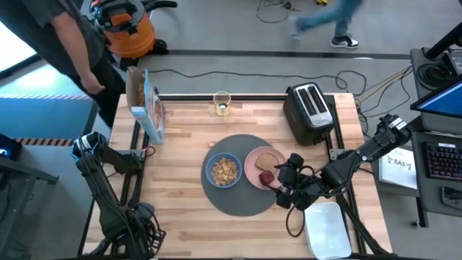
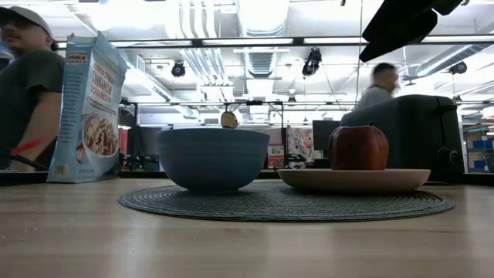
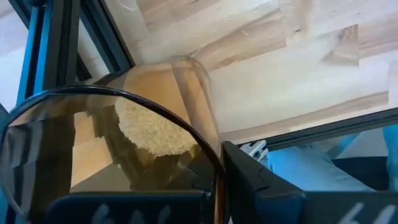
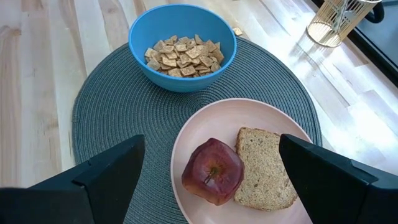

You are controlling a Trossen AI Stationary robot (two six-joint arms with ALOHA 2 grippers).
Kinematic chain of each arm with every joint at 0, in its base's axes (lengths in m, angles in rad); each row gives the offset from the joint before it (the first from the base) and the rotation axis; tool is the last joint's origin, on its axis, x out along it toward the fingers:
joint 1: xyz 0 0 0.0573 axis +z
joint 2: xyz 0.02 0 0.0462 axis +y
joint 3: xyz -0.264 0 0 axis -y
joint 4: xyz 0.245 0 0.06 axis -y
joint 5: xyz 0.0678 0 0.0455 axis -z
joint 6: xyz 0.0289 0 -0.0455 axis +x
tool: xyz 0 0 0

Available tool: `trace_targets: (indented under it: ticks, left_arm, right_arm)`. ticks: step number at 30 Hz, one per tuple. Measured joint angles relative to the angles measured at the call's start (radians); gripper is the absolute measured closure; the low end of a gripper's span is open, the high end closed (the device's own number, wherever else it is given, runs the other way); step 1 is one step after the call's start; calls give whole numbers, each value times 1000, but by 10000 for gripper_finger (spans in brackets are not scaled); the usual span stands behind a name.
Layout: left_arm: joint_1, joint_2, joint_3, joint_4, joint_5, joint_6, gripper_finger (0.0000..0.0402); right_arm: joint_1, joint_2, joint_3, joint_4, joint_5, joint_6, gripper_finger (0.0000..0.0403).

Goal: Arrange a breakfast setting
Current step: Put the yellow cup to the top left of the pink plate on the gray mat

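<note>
On the mat (image 1: 238, 179), centre of the table (image 1: 180, 217): bowl (image 1: 224, 171) of cereal left, plate (image 1: 254, 160) right, touching neither. Plate carries apple (image 1: 268, 176) and toast (image 1: 269, 159), side by side. Right gripper (image 1: 280, 189) hovers over the plate, fingers spread wide. Glass (image 1: 221, 104) stands well behind the mat. Left gripper (image 1: 86, 144), just inside the table's left edge, is pressed together.

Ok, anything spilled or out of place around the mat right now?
One cereal piece lies loose outside the bowl, at the edge of the mat. The glass stands off the mat, at the far edge of the table. Apple and toast sit squarely on the plate.
</note>
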Motion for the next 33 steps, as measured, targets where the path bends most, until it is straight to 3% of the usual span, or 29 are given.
trace_targets:
  ticks: [17, 33]
  left_arm:
    - [57, -44, 5, -7, -58, 85, 401]
    - [248, -44, 6, -32, -87, 480, 401]
  right_arm:
    - [0, 0, 0, 0, 0, 0, 42]
    - [0, 0, 0, 0, -1, 1, 42]
